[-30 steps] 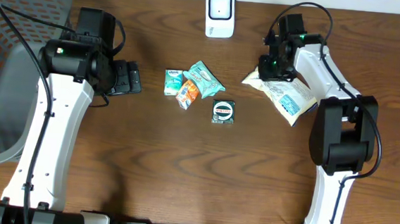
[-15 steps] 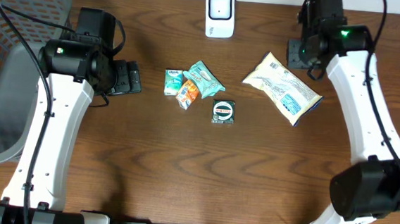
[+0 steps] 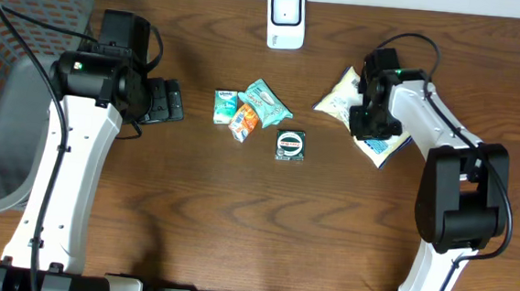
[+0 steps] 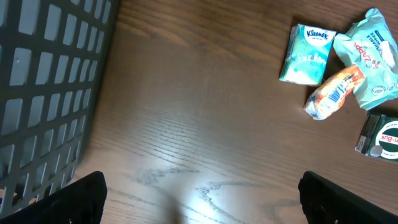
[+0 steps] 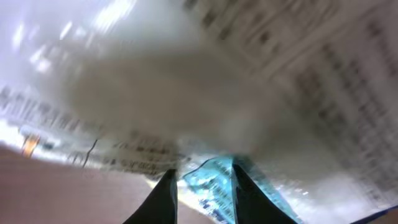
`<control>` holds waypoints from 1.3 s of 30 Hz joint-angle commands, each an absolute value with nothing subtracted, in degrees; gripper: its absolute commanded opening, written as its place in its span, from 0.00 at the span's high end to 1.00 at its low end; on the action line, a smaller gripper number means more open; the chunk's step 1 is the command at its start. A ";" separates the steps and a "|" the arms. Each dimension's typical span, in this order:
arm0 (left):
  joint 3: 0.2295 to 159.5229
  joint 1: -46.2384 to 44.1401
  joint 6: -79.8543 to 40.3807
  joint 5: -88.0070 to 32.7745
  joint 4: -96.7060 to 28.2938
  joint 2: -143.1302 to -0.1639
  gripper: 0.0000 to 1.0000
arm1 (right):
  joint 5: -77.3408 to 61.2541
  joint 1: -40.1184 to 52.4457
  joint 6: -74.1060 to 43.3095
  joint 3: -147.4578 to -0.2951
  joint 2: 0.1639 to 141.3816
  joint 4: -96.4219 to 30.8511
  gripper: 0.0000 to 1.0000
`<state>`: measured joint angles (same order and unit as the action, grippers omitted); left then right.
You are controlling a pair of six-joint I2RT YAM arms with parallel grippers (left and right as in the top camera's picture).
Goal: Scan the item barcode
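Note:
A white and yellow snack bag (image 3: 340,95) with a blue end lies at the right of the table. My right gripper (image 3: 372,118) is down on it, part open. In the right wrist view the bag (image 5: 249,74) fills the picture, blurred, and its light-blue printed patch shows between the two dark fingers of the right gripper (image 5: 204,175). No barcode can be read there. The white scanner (image 3: 286,19) stands at the back middle. My left gripper (image 3: 164,100) hangs open and holds nothing; in its wrist view the left gripper (image 4: 202,202) is over bare wood.
Mid-table lie a Kleenex pack (image 3: 225,105), an orange packet (image 3: 244,121), a teal packet (image 3: 268,100) and a black round-label box (image 3: 290,145). The left wrist view shows the Kleenex pack (image 4: 308,55) too. A dark mesh basket (image 3: 3,146) stands at the far left.
Half a second ago the right arm was up at the back right, off the bag lying flat. Now it is down on the bag. The left arm has not moved.

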<state>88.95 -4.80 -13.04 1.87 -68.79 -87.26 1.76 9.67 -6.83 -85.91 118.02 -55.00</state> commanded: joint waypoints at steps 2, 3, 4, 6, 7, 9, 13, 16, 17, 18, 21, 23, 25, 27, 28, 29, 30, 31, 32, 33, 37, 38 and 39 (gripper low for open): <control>88.82 -4.51 -12.25 2.44 -68.97 -87.35 0.02 | 0.23 9.93 -7.64 -92.09 113.32 -57.74 0.74; 88.82 -4.51 -12.25 2.44 -68.99 -87.35 0.02 | 1.37 9.78 -7.64 -93.62 112.16 -57.87 0.73; 88.82 -4.51 -12.25 2.44 -68.97 -87.35 0.02 | 3.31 9.67 -7.64 -94.89 110.78 -57.45 0.69; 88.82 -4.51 -12.25 2.44 -68.97 -87.35 0.02 | 7.75 9.50 -7.64 -96.09 109.19 -55.83 0.61; 88.82 -4.51 -12.25 2.44 -68.97 -87.35 0.02 | 10.70 9.32 -7.64 -96.36 108.38 -54.28 0.54; 88.82 -4.51 -12.25 2.44 -68.99 -87.35 0.02 | 14.44 8.80 -7.53 -96.36 107.61 -51.75 0.46; 88.82 -4.51 -12.25 2.44 -68.97 -87.35 0.02 | 13.37 6.52 -0.27 -96.16 108.25 -47.27 0.42; 88.82 -4.51 -12.25 2.44 -68.97 -87.35 0.02 | 10.92 3.25 4.67 -95.92 111.31 -44.45 0.32; 88.82 -4.51 -12.25 2.44 -68.97 -87.35 0.02 | 10.09 2.17 5.34 -95.88 112.55 -43.70 0.29; 88.82 -4.51 -12.25 2.44 -68.97 -87.35 0.02 | 8.97 1.17 5.89 -95.88 113.73 -43.05 0.27; 88.82 -4.51 -12.25 2.44 -68.99 -87.35 0.02 | 2.24 -2.50 7.66 -95.88 117.91 -42.37 0.18; 88.82 -4.51 -12.25 2.44 -68.99 -87.35 0.02 | -4.93 -4.99 7.90 -95.88 120.70 -42.94 0.15; 88.82 -4.51 -12.25 2.44 -68.97 -87.35 0.02 | -13.04 -7.03 8.95 -95.88 123.28 -44.18 0.15; 88.82 -4.51 -12.25 2.44 -68.97 -87.35 0.02 | -21.85 -8.54 11.22 -95.88 125.67 -45.65 0.14; 88.82 -4.51 -12.25 2.44 -68.97 -87.35 0.02 | -26.44 -9.21 12.75 -95.88 126.76 -46.57 0.13; 88.82 -4.51 -12.25 2.44 -68.97 -87.35 0.02 | -30.02 -9.65 14.35 -95.88 127.72 -47.51 0.12; 88.82 -4.51 -12.25 2.44 -68.97 -87.35 0.03 | -32.08 -9.93 15.42 -95.88 128.38 -48.18 0.11; 88.82 -4.51 -12.25 2.44 -68.97 -87.35 0.02 | -33.50 -10.13 16.27 -95.88 129.01 -48.84 0.11; 88.82 -4.51 -12.25 2.44 -68.97 -87.35 0.02 | -34.74 -10.20 17.10 -95.88 129.84 -49.82 0.11; 88.82 -4.51 -12.25 2.44 -68.97 -87.35 0.02 | -35.00 -10.17 17.61 -95.88 130.23 -50.33 0.11; 88.82 -4.51 -12.25 2.44 -68.99 -87.35 0.02 | -35.92 -9.87 18.06 -95.90 130.10 -52.62 0.15; 88.82 -4.51 -12.25 2.44 -68.97 -87.35 0.02 | -37.91 -9.87 18.06 -95.90 129.82 -53.47 0.16; 88.82 -4.51 -12.25 2.44 -68.97 -87.35 0.02 | -39.81 -9.91 18.04 -95.90 129.51 -54.15 0.16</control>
<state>88.95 -4.80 -13.04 1.87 -68.79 -87.26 -33.06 -10.22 16.34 -96.29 128.64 -52.60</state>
